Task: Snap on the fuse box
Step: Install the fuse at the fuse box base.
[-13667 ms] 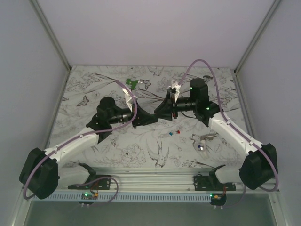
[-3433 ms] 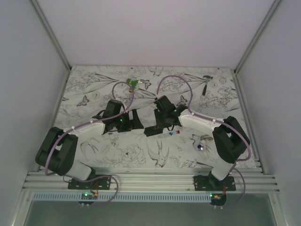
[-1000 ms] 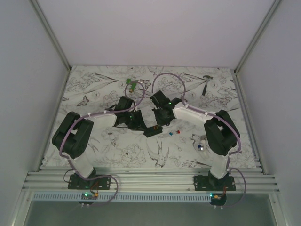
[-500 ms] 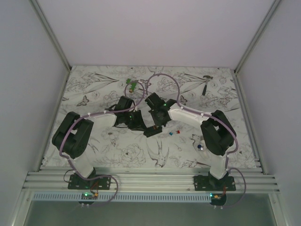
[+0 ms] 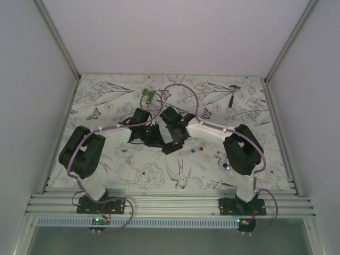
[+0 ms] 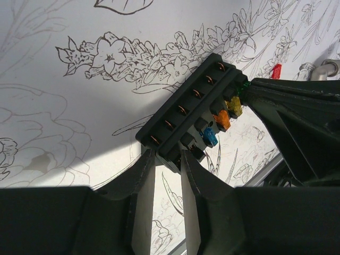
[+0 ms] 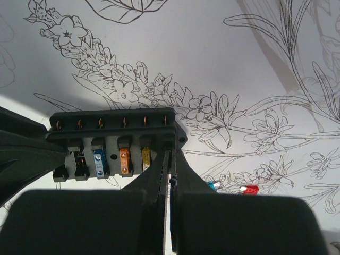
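Wrist views alone show left fingers (image 6: 143,183) clamping one end of the small black rectangular plastic fuse box (image 6: 183,109); right fingers (image 7: 164,170), closed empty, at the other.

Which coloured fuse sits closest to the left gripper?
The blue fuse, first in the row from the fuse box end held by the left gripper; the orange fuse and yellow fuse sit farther along.

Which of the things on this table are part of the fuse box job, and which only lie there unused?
Belong to the job: fuse box; left gripper, clamped on its end; right gripper, shut, tips at its end slot.
Just lying about: loose red piece; loose blue piece; small hammer; green piece; white-silver part with blue dot.
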{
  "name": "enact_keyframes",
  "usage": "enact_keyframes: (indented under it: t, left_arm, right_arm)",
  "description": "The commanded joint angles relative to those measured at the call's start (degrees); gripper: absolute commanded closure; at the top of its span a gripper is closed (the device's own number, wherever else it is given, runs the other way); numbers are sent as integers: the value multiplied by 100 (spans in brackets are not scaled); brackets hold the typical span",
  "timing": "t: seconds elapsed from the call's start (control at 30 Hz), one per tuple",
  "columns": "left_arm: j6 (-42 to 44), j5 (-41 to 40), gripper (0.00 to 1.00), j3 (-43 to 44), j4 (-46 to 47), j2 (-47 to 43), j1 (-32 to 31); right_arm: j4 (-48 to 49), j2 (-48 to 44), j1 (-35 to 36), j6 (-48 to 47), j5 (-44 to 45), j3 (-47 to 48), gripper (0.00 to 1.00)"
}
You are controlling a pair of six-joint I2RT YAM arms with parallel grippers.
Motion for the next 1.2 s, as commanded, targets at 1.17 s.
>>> enact_keyframes:
  t: [1.17]
  left_arm:
    - [627,-305,54,511,-992,-95,151]
  right_arm:
    - [2247,-1162,-1282,1236,-3273,-1810,78]
